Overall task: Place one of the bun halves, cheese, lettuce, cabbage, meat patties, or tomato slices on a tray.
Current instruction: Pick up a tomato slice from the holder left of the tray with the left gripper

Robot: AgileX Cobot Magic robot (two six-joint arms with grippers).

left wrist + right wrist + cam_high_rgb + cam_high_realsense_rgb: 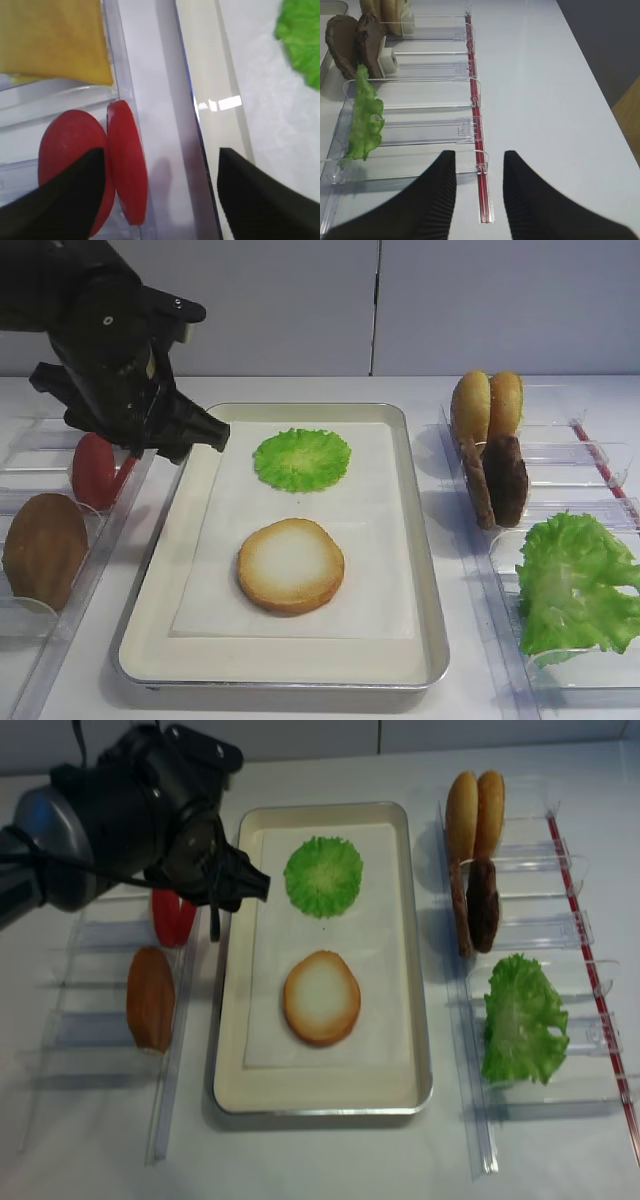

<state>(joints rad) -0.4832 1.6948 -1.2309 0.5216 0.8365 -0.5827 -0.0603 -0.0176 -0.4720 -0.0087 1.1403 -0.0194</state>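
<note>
The left gripper (pixel 160 165) hangs at the upper left of the high view, over the gap between the left holder (pixel 60 590) and the tray (pixel 140 610). Its jaws stand wide apart and hold nothing. Two tomato slices (pixel 95 165) stand on edge in the holder, touching each other; one finger (pixel 65 200) is in front of them. The cheese (pixel 50 40) lies above them in the wrist view. On the tray liner, a bun half (pixel 290 565) lies cut face up in the lower middle and a lettuce piece (pixel 301 459) sits above it. The right gripper (pixel 479 165) is partly closed over the right holder (pixel 420 130), gripping nothing.
</note>
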